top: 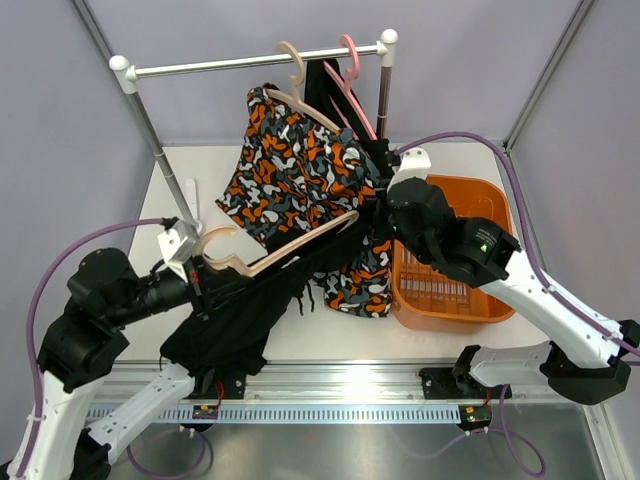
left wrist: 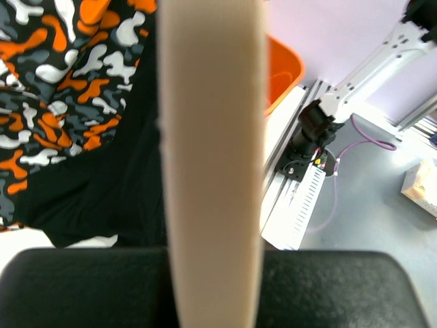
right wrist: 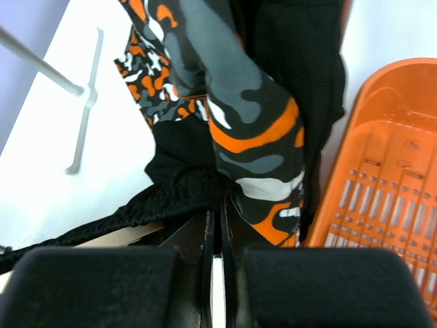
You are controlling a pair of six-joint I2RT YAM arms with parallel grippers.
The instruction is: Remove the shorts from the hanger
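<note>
The left hand (top: 196, 282) is closed on the wooden hanger (top: 285, 252) at near left. The right hand (right wrist: 215, 229) pinches the black shorts (top: 225, 325) draped on it. Patterned shorts (top: 295, 170) hang from the rail (top: 250, 63) at the far side.

Right gripper (right wrist: 214, 217) at bottom centre, fingers pressed together, tips nipping bunched black shorts (right wrist: 184, 188). Pale hanger (right wrist: 119, 236) strip peeked out under that cloth, lower left. Patterned shorts (right wrist: 246, 116) hung down the middle, just above the tips. Orange basket (right wrist: 389, 178) right. White table (right wrist: 41, 184), rack foot (right wrist: 85, 130) left.
</note>
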